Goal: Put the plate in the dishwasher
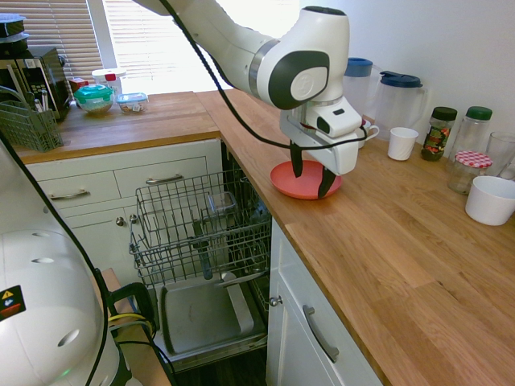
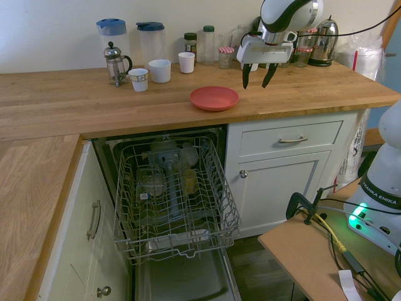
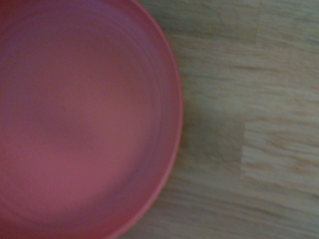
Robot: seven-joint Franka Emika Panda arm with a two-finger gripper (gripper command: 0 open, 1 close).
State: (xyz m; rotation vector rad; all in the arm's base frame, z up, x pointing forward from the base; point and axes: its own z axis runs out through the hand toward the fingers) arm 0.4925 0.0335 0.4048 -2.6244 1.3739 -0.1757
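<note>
The coral-red plate (image 2: 214,98) lies flat on the wooden counter near its front edge, just above the open dishwasher. My gripper (image 2: 256,83) hangs in the air a little above the counter, open and empty, its fingers pointing down beside the plate's rim. In the first exterior view the gripper (image 1: 311,185) stands in front of the plate (image 1: 282,181). The plate (image 3: 84,119) fills the left half of the wrist view, blurred. The dishwasher's grey wire rack (image 2: 175,194) is pulled out over the lowered inner door (image 1: 201,314) and holds a few dishes.
Along the wall behind the plate stand two pitchers (image 2: 111,34), a French press (image 2: 115,63), white mugs (image 2: 160,70), jars (image 2: 190,42) and a kettle (image 2: 324,41). A white bowl (image 1: 490,199) sits on the counter. White drawers (image 2: 291,139) flank the dishwasher.
</note>
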